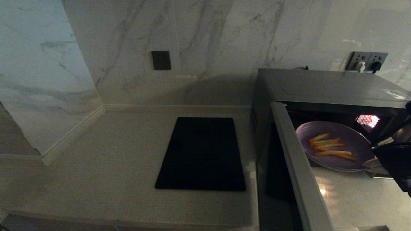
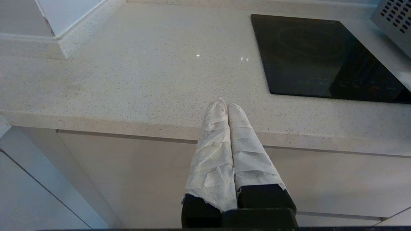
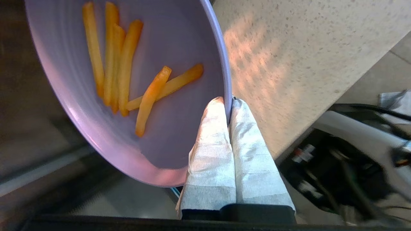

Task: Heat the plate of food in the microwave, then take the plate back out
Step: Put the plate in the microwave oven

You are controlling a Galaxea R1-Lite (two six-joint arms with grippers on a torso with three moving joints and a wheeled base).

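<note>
Plate of food point(image 1: 334, 146): round, ridged lilac dish bearing slim orange fries, held at the open microwave point(image 1: 321, 86) mouth, rim pinched by the cloth-wrapped right pincer point(image 3: 228, 104). Left pincer point(image 2: 223, 106), likewise wrapped, closed empty by the speckled stone desk point(image 2: 128, 80); flat black glass slab point(image 1: 202, 154) alongside.

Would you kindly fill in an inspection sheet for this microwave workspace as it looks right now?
Surface: pale speckled stone counter.
Job's things: lilac round plate of orange fries held at the mouth of the silver-grey microwave; door open, light on inside.
Clutter: flat black rectangular slab on the counter.
Grippers: right gripper shut on the plate rim; left gripper shut, empty, at the counter's front edge.
Cables: plugs in the wall socket.
Surroundings: marble-look wall.
</note>
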